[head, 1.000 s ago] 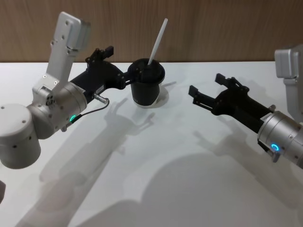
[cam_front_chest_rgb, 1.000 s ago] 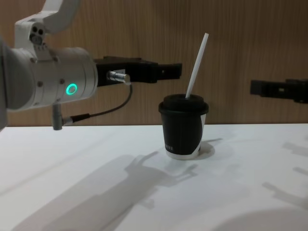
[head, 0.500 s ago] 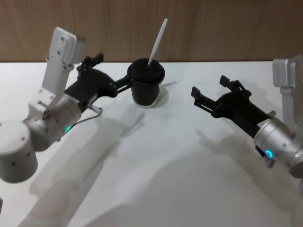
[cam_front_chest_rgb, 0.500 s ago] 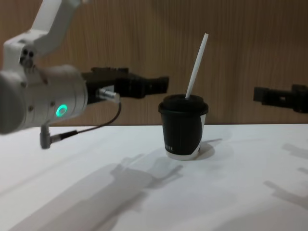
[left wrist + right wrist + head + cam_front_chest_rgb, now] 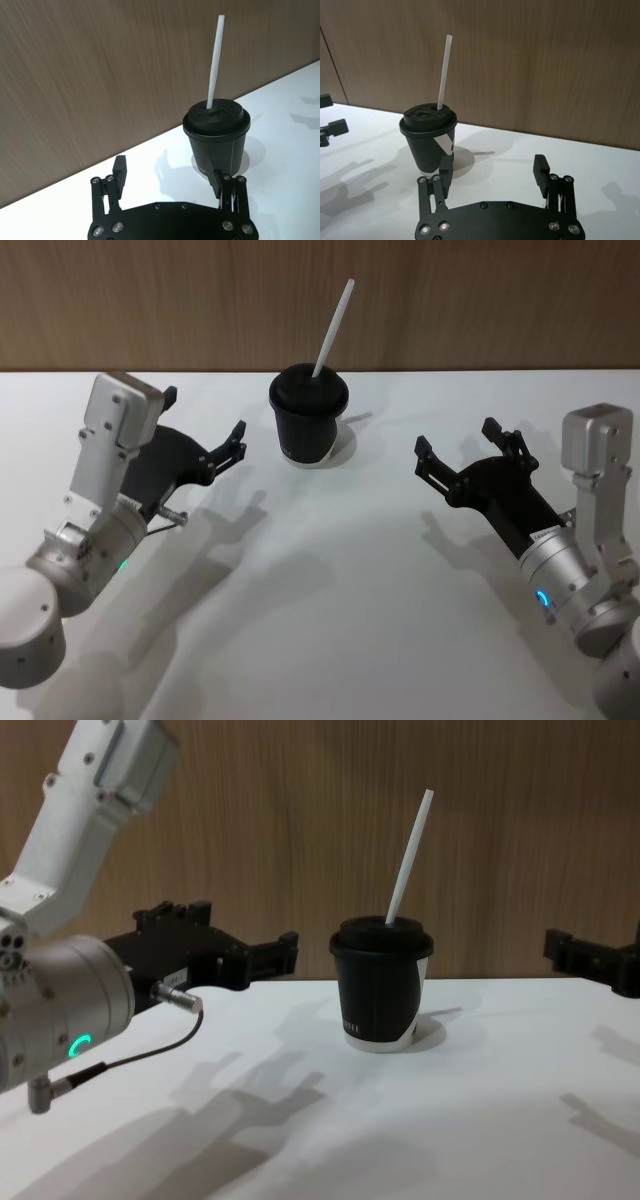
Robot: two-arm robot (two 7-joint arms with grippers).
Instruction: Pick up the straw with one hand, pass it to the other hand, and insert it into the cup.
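The black cup [image 5: 308, 427] stands upright at the far middle of the white table, lid on. The white straw [image 5: 333, 328] sticks out of the lid, leaning right. The same cup [image 5: 382, 985] and straw [image 5: 410, 855] show in the chest view. My left gripper [image 5: 203, 417] hovers left of the cup, open and empty, apart from it. The left wrist view shows its fingers [image 5: 119, 167] spread, with the cup [image 5: 216, 135] beyond them. My right gripper [image 5: 456, 437] is open and empty to the right of the cup, and the right wrist view shows that gripper [image 5: 493, 165] aimed toward the cup [image 5: 429, 137].
A wooden wall [image 5: 480, 300] runs right behind the table's [image 5: 330, 590] far edge. The tabletop carries the cup and shadows of the arms. A thin cable [image 5: 150, 1050] hangs from the left wrist.
The left gripper has drawn back from the cup, down and to the left. The right gripper has also pulled back a little. The cup and straw have not moved.
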